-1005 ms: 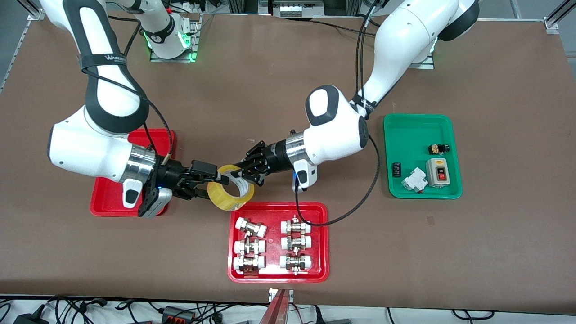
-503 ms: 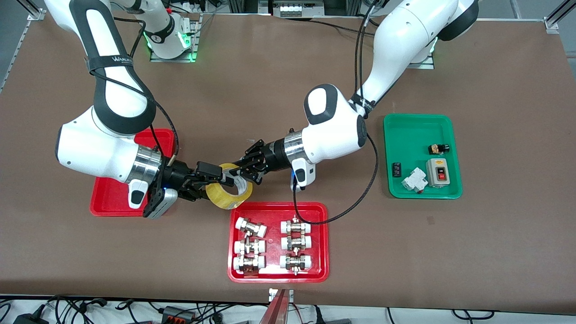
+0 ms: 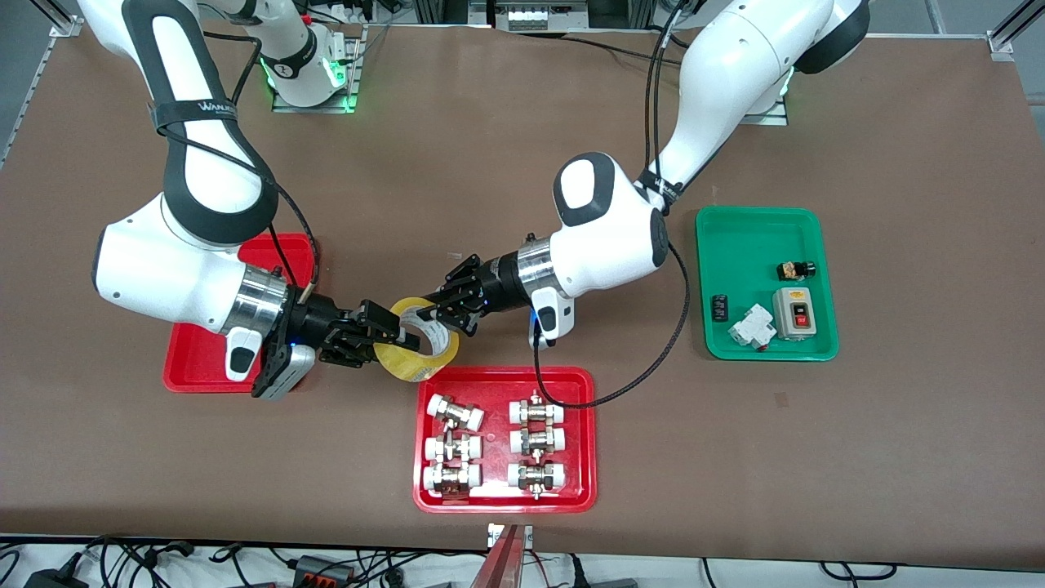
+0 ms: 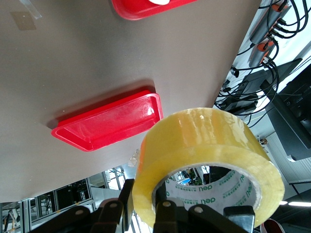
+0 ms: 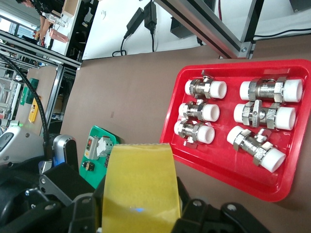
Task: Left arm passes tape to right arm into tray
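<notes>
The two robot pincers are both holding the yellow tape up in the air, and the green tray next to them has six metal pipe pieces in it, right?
Almost. Both the left pincer and the right pincer do grip the tape above the table. But the six metal fittings lie in a red tray, not the green tray, which holds small electrical parts. The front view shows this.

Tape [image 5: 140,187] in right tool [image 5: 141,213]; fittings tray [image 5: 272,187] near.

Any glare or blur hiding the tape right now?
Front view: the tape is sharp between both grippers, with glare only on the fittings tray. Left wrist view: the roll is crisp, with a bright sheen on top. Right wrist view: the tape fills the foreground, slightly soft.
</notes>
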`<state>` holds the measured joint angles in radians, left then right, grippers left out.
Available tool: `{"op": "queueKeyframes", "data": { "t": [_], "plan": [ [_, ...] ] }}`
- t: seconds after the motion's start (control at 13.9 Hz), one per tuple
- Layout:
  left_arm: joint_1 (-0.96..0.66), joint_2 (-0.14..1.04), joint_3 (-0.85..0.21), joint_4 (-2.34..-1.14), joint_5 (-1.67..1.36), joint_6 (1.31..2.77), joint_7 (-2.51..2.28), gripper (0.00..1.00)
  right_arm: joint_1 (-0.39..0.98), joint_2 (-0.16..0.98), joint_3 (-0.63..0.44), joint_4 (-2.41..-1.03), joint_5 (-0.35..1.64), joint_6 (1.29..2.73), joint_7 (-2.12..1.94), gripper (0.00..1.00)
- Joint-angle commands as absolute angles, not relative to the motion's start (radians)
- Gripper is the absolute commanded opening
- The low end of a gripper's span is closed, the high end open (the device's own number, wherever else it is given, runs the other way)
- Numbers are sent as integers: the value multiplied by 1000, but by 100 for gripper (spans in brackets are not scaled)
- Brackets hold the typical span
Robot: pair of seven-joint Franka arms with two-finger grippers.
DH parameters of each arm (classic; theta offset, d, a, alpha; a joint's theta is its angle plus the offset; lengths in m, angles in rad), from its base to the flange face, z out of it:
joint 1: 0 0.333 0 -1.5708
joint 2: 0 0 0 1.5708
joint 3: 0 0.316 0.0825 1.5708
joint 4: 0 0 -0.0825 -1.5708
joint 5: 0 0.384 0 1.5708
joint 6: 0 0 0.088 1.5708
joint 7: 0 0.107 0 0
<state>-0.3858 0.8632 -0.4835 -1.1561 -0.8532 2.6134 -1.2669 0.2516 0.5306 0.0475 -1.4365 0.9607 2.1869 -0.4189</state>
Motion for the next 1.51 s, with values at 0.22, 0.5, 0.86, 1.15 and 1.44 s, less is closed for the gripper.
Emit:
{"op": "queueKeyframes", "data": {
  "t": [0.22,0.5,0.86,1.15,1.44],
  "plan": [
    [-330,796,-494,-1176,-586,2603,-1201,100,253,543,51,-1402,977,2186,-425,14],
    [-183,658,-486,-1256,-506,2446,-1201,100,253,543,51,-1402,977,2186,-423,14],
    [87,551,-492,-1238,-505,1787,-1071,100,187,525,41,-1446,939,2093,-422,14],
    [166,421,-502,-1214,-110,1417,-734,100,26,528,41,-1456,826,1858,-439,14],
    [182,374,-500,-1218,179,1209,-480,100,-139,534,43,-1523,733,1697,-618,15]
  ]
}}
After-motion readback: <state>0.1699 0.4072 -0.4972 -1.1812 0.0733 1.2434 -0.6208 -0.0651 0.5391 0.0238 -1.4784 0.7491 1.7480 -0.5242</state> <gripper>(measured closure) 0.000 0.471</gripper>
